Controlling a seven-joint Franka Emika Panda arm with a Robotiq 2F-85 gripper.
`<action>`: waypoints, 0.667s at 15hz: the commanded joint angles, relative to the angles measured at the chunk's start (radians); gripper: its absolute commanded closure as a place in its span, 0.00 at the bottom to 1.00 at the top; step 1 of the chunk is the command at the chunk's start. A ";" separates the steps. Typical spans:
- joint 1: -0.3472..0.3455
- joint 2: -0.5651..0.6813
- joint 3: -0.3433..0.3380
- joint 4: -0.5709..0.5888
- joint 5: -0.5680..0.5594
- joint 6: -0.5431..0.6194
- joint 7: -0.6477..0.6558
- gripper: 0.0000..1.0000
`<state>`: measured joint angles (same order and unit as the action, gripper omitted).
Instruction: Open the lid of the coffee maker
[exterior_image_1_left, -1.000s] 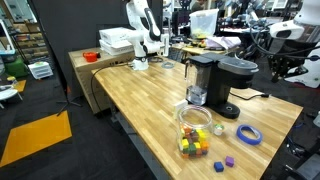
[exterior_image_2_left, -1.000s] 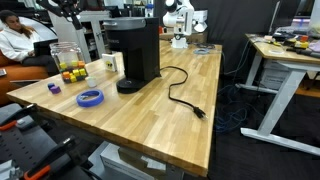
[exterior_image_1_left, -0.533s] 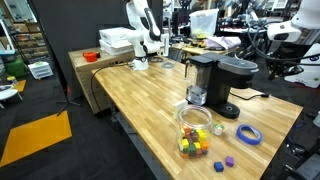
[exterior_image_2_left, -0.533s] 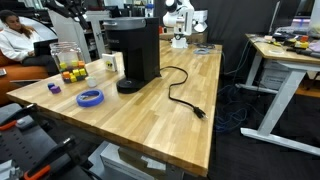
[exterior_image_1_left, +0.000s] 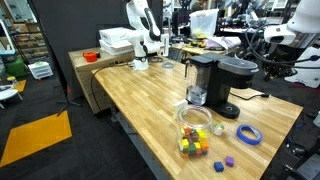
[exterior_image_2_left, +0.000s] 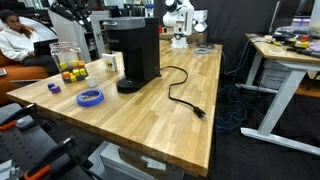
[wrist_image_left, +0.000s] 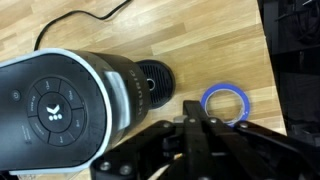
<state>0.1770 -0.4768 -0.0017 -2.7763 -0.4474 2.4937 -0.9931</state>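
The black coffee maker (exterior_image_1_left: 215, 80) stands on the wooden table, seen in both exterior views (exterior_image_2_left: 135, 50). Its rounded lid (exterior_image_1_left: 237, 66) overhangs the round base and lies down flat. In the wrist view I look down on the lid (wrist_image_left: 60, 105), with its button panel, at the left, and the round base (wrist_image_left: 150, 78) beside it. My gripper (wrist_image_left: 196, 125) hangs in the air above and to the side of the machine, fingers together and holding nothing. It shows in both exterior views (exterior_image_1_left: 272, 58) (exterior_image_2_left: 75, 10), apart from the lid.
A clear jar of coloured blocks (exterior_image_1_left: 195, 130) (exterior_image_2_left: 68, 62) stands near the machine. A blue tape ring (wrist_image_left: 228, 103) (exterior_image_1_left: 248, 134) (exterior_image_2_left: 91, 98) lies on the table. The black power cord (exterior_image_2_left: 185, 95) trails across the wood. Small blue and purple blocks (exterior_image_1_left: 225, 160) lie near the edge.
My arm has moved a little closer to the coffee maker. Nothing on the table has moved.
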 joint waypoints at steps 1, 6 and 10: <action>-0.044 0.045 0.017 0.020 -0.030 0.061 0.027 1.00; -0.078 0.078 0.017 0.055 -0.042 0.102 0.033 1.00; -0.093 0.102 0.016 0.069 -0.045 0.117 0.040 1.00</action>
<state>0.1122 -0.4102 -0.0018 -2.7251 -0.4630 2.5774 -0.9801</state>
